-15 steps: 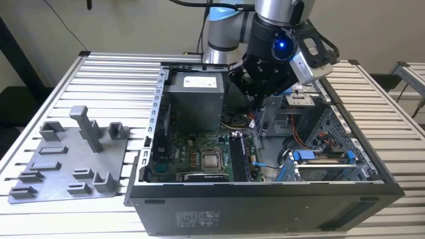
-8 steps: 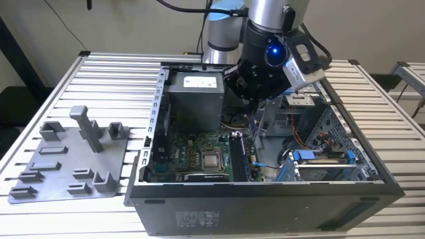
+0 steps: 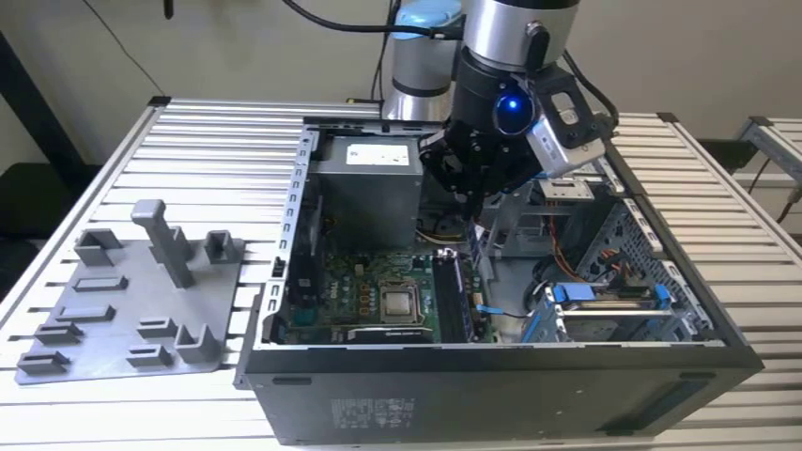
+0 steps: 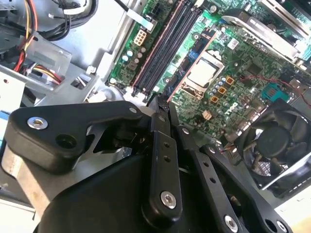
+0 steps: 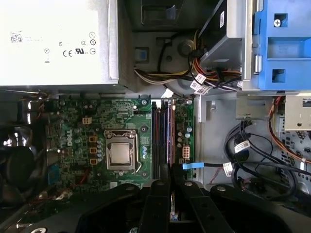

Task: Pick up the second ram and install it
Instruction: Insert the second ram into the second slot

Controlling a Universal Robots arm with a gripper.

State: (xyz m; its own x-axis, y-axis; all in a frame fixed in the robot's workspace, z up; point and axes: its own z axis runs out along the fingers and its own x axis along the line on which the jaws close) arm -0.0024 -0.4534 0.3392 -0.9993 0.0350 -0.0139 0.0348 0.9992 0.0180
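Ram, in the exterior view, reads as the thin stick hanging from the gripper's fingertips over the open case, though I cannot tell whether this is the second stick. The gripper holds it between its closed fingertips. The grey tray on the surface carries no stick, so I judge the work is at the install step. In the second wrist view the jaws are drawn together, tips over the near end of the slots, with a fan off to one side. In the first wrist view a thin sliver shows between the closed jaws; what it is I cannot tell. Seating calls for a square, straight press. Cables crowd one side of the slots.
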